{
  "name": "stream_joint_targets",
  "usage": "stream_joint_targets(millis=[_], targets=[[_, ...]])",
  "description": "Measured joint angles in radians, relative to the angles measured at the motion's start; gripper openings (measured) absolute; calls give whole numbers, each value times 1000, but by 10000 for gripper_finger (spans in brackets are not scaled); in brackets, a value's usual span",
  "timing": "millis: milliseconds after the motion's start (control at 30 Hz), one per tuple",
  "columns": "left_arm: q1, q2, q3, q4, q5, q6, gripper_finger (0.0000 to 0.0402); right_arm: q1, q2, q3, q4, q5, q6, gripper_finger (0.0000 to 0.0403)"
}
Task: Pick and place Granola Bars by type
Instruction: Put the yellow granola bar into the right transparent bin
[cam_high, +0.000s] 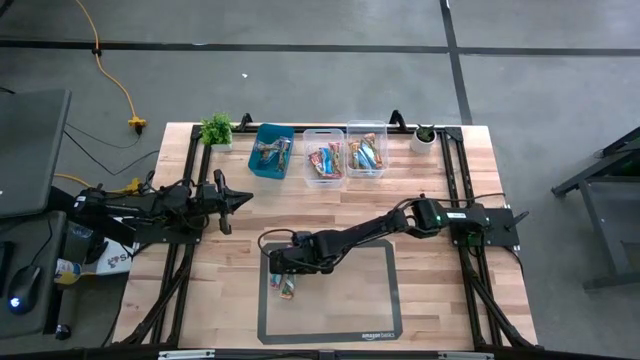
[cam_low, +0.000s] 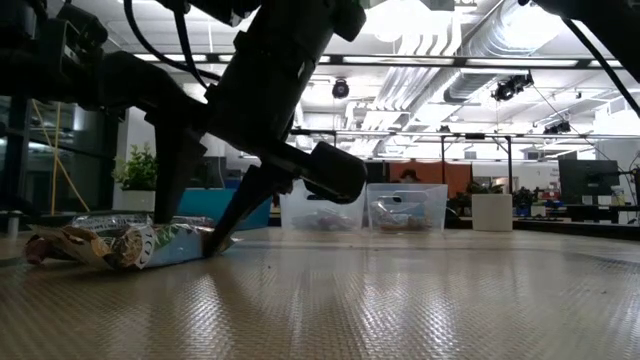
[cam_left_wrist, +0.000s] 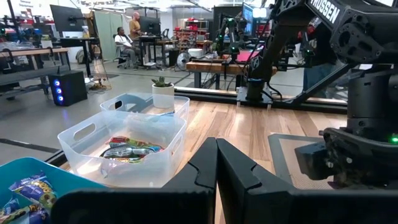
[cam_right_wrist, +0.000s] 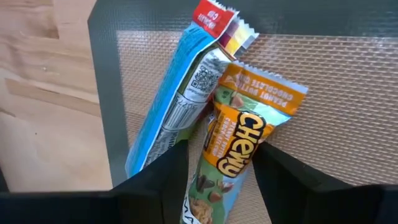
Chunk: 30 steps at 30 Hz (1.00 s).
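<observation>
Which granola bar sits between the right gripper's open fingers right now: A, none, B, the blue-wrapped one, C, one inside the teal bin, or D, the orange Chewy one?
D: in the right wrist view the right gripper straddles the orange Chewy bar, with the blue-wrapped bar lying outside one finger.

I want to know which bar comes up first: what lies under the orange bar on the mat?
The orange bar, between the open right gripper fingers, overlaps a blue bar lying beside and partly beneath it. Below that is the mat. Anything more underneath is covered.
</observation>
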Motion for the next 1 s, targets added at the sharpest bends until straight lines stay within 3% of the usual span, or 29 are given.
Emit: stream_joint_targets(millis=[400, 1000], targets=[[0, 0, 0, 0, 0, 0, 0, 0, 3, 1, -5, 3, -7, 161], [0, 0, 0, 0, 0, 0, 0, 0, 6, -1, -11, 11, -53, 74]])
